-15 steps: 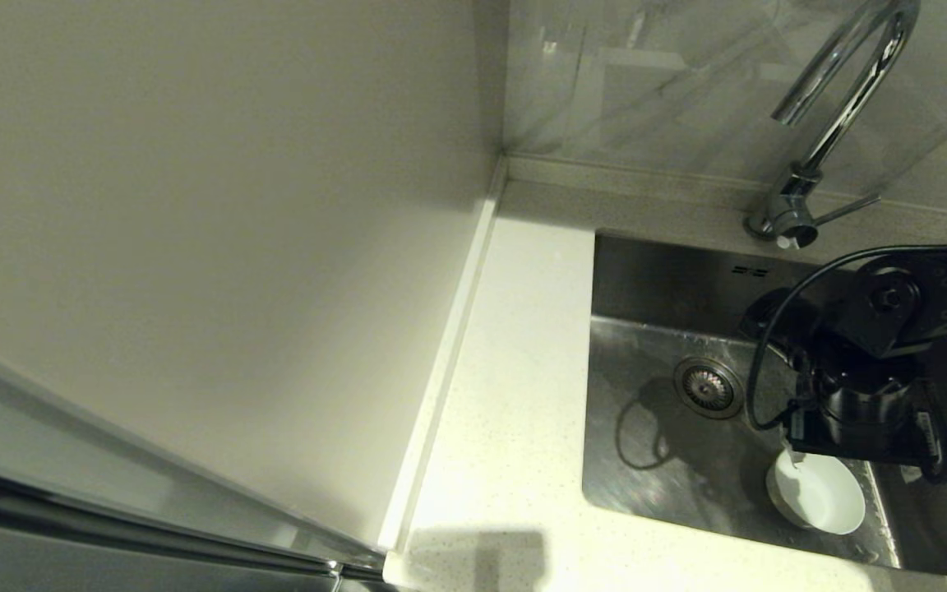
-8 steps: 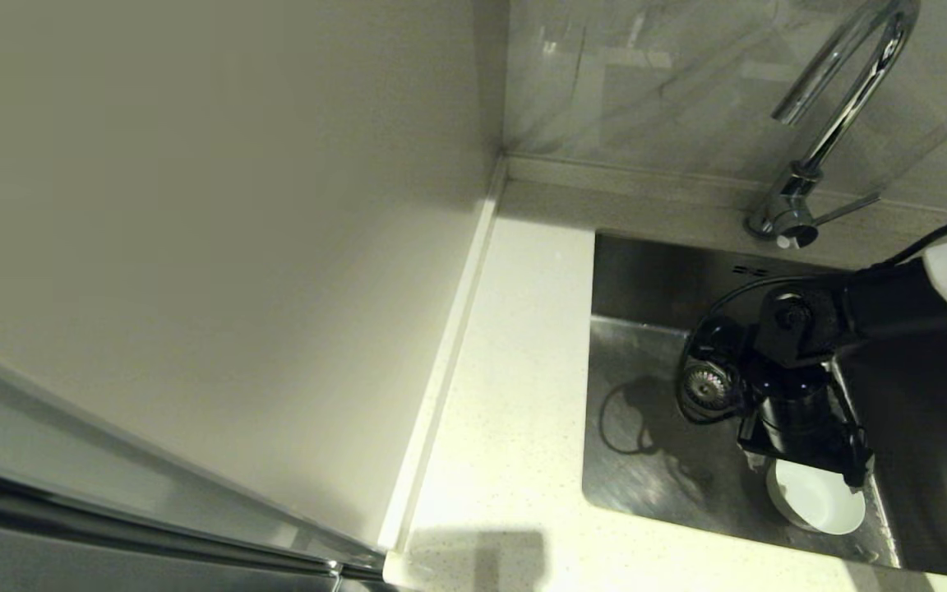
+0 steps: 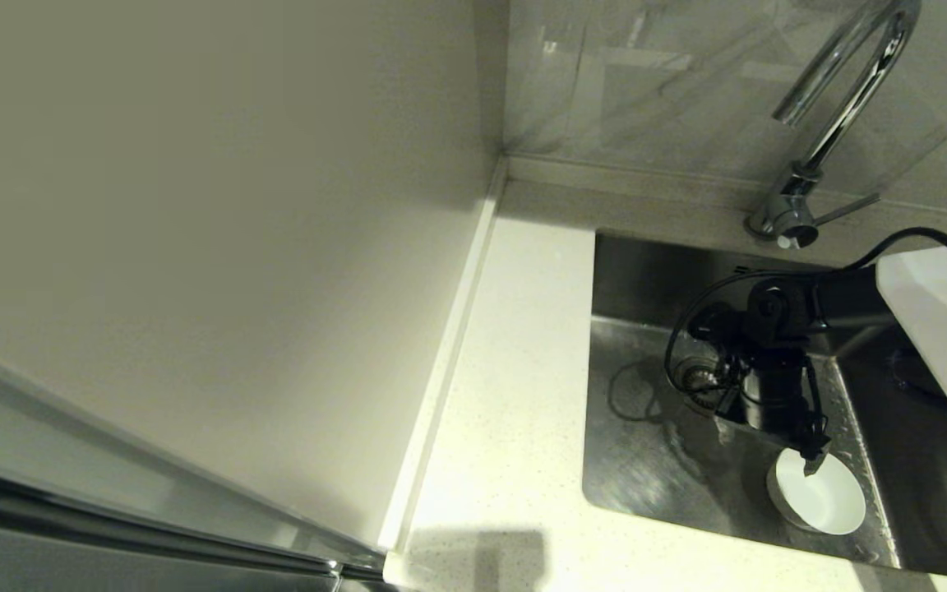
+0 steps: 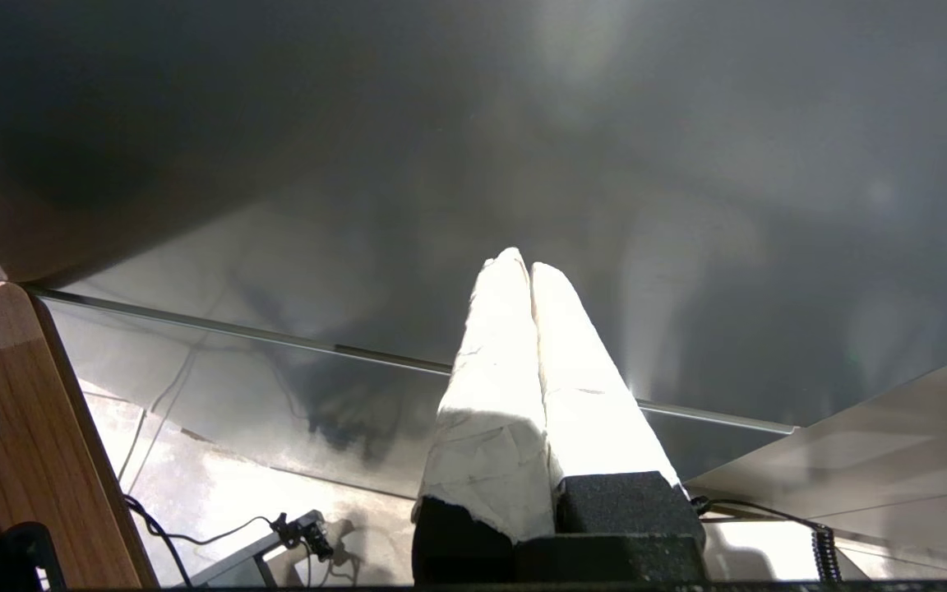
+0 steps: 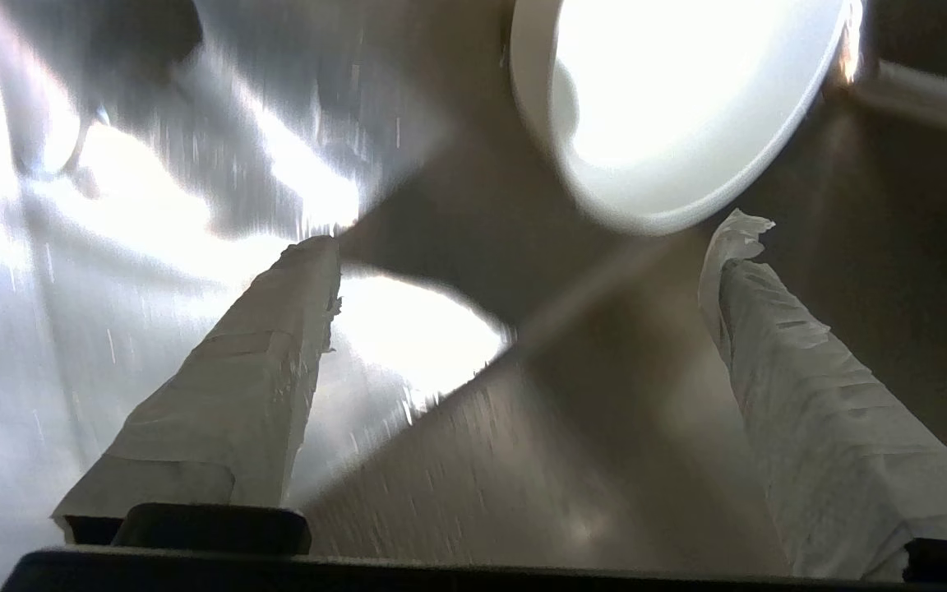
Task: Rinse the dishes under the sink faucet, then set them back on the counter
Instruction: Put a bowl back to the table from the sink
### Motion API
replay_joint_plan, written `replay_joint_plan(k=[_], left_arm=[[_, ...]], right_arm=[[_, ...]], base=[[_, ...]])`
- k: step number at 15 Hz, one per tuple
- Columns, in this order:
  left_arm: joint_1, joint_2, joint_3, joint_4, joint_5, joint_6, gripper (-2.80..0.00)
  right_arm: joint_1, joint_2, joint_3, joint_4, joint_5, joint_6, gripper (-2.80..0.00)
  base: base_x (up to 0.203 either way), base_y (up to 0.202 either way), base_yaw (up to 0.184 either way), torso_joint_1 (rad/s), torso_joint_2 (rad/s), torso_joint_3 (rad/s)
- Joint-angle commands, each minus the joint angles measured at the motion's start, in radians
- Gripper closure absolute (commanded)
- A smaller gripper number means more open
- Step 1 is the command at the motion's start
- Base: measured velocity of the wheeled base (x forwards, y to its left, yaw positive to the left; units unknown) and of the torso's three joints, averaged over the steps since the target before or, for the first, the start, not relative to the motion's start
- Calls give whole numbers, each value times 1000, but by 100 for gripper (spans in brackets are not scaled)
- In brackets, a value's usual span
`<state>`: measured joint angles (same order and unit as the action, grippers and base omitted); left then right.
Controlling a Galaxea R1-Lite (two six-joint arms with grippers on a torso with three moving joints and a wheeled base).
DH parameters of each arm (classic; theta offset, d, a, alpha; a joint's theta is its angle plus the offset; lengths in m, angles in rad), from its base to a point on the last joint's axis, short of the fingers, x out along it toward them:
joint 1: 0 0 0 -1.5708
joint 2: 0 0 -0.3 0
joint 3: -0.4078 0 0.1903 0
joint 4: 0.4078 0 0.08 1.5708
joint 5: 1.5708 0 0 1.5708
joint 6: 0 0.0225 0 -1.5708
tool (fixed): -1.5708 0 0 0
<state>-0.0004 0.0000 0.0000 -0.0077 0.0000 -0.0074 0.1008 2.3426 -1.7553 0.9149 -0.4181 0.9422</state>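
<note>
One white bowl stands upright on the floor of the steel sink, near its front right. My right gripper hangs over the sink between the drain strainer and the bowl, open, with nothing between its fingers. In the right wrist view the bowl lies just beyond the taped fingertips of the right gripper. The chrome faucet rises at the back right. The yellow and bluish bowls are out of view. My left gripper is shut and empty, parked away from the sink.
The white speckled counter runs left of the sink, bounded by a plain wall panel and a low raised edge. The faucet's thin lever points right. The right arm's white forearm cover reaches over the sink's right side.
My right gripper has moved down in the sink, toward the bowl. The bowl has stayed in place. The left gripper shows only now.
</note>
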Motion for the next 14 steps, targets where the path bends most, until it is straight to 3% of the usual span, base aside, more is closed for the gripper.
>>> replay_joint_plan(k=[1, 9, 14], left_arm=[[0, 0, 3, 0, 0, 0, 0], [-1, 0, 3, 0, 0, 0, 0], [-1, 0, 3, 0, 0, 0, 0]], right_arm=[[-45, 55, -48, 8, -5, 4, -280], [-116, 123, -176, 9, 43, -3, -280], [-156, 174, -194, 7, 31, 4, -280]], base=[[0, 0, 0, 0, 0, 0], [0, 0, 0, 0, 0, 0], [0, 0, 0, 0, 0, 0]])
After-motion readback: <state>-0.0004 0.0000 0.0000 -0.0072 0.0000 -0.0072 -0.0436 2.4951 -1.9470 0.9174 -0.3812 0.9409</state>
